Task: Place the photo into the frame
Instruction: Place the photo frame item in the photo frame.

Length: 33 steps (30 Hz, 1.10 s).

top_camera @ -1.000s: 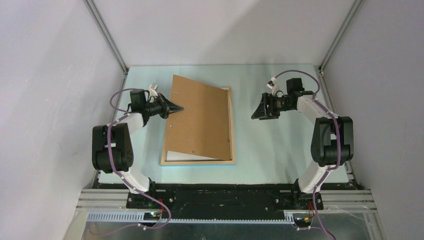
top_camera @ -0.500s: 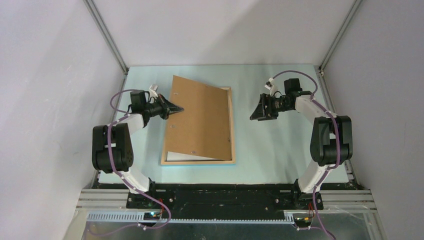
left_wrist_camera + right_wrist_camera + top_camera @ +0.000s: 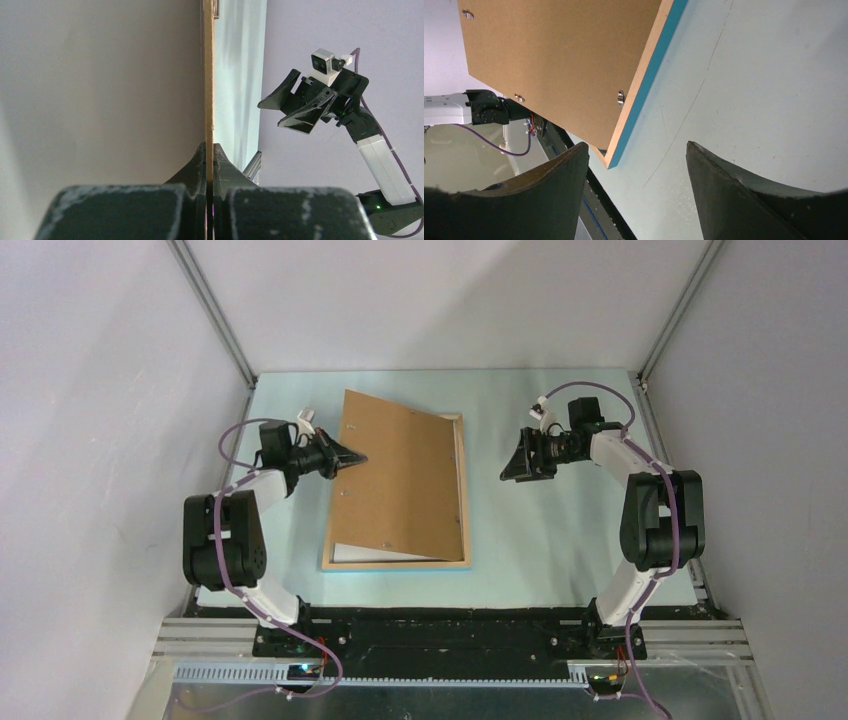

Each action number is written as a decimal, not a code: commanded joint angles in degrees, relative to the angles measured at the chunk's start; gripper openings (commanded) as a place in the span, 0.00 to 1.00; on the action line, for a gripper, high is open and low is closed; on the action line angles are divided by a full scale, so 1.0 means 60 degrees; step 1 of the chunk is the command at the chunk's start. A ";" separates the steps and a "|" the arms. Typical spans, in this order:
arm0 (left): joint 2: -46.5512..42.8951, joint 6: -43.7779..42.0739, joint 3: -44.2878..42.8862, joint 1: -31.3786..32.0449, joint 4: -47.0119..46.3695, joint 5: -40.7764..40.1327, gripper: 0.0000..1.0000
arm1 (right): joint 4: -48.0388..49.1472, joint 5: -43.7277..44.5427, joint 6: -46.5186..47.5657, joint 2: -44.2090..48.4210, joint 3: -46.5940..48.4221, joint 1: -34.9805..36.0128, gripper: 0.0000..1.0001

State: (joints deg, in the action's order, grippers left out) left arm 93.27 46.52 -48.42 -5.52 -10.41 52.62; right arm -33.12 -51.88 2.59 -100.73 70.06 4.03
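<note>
Top view: the frame [image 3: 466,500] lies mid-picture, pale wood up, with a brown board [image 3: 400,475] tilted over it and a white strip of the photo [image 3: 375,552] peeking out at the bottom. The left wrist cam shows the left claw [image 3: 209,146] pinched on the board's thin edge. The right wrist cam catches the frame's blue side, and the right claw [image 3: 636,145] is spread wide, holding nothing.
</note>
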 commanded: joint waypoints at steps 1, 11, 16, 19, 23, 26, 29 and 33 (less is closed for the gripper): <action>-0.0582 0.0125 0.0000 0.0046 -0.0593 0.0198 0.00 | 0.0057 -0.0085 0.0147 -0.0013 -0.0032 0.0009 0.75; -0.0629 0.0176 -0.0060 0.0041 -0.0593 0.0366 0.00 | 0.0055 -0.0084 0.0154 -0.0040 -0.0032 -0.0010 0.75; -0.0665 0.0214 -0.0170 0.0050 -0.0593 0.0607 0.00 | 0.0057 -0.0066 0.0145 -0.0057 -0.0032 0.0001 0.75; -0.0662 0.0228 -0.0203 0.0066 -0.0578 0.0729 0.00 | 0.0075 -0.0069 0.0154 -0.0055 -0.0028 -0.0002 0.75; -0.0681 0.0205 -0.0248 0.0116 -0.0588 0.0849 0.00 | 0.0060 -0.0062 0.0163 -0.0066 -0.0021 -0.0006 0.75; -0.0701 0.0174 -0.0253 0.0159 -0.0582 0.0866 0.00 | 0.0046 -0.0035 0.0160 -0.0089 -0.0019 -0.0004 0.75; -0.0649 0.0191 -0.0287 0.0169 -0.0592 0.0880 0.00 | 0.0040 -0.0029 0.0167 -0.0111 -0.0023 -0.0001 0.75; -0.0550 0.0235 -0.0350 0.0204 -0.0592 0.0869 0.00 | 0.0029 0.0013 0.0156 -0.0103 -0.0017 -0.0004 0.75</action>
State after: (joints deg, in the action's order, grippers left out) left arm 92.47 46.52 -48.40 -5.02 -11.09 53.41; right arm -33.12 -51.86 2.59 -100.84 70.06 4.01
